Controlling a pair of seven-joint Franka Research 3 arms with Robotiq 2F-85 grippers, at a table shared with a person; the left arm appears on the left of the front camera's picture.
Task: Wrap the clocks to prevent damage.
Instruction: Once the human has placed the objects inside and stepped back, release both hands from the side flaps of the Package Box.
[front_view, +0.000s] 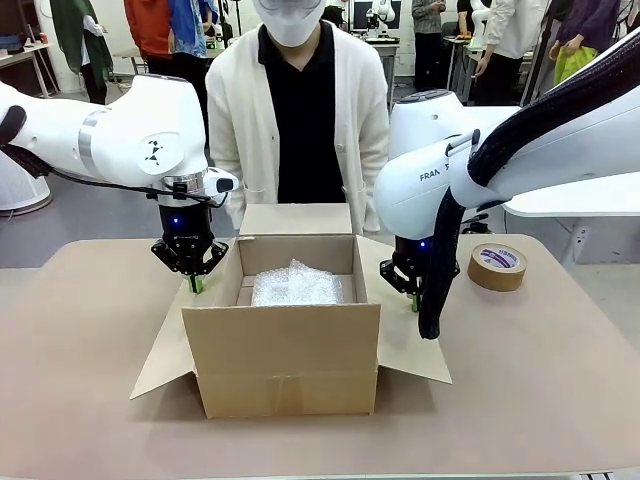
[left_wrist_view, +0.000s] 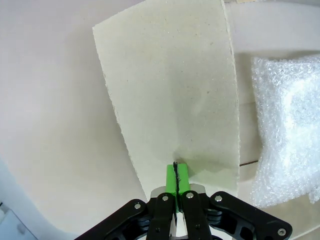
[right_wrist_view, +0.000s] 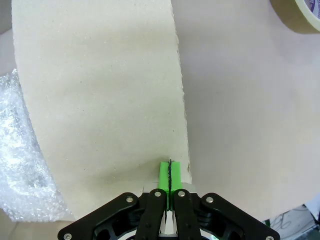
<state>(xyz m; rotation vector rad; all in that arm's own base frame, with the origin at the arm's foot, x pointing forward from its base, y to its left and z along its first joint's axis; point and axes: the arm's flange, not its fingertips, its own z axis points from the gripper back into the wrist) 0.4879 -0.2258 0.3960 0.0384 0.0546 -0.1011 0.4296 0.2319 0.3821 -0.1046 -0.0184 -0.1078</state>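
Nearest, above the splayed side flaps of the box (front_view: 285, 350): left gripper (front_view: 197, 283) and right gripper (front_view: 413, 300), both pinched closed, empty. Farther in, inside the box: bubble-wrapped bundle (front_view: 297, 286), lying crosswise between them, seemingly equally near either.

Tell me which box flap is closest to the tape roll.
The right flap, spread outward below the right gripper; the tape roll sits just past it. The left flap spreads the opposite way.
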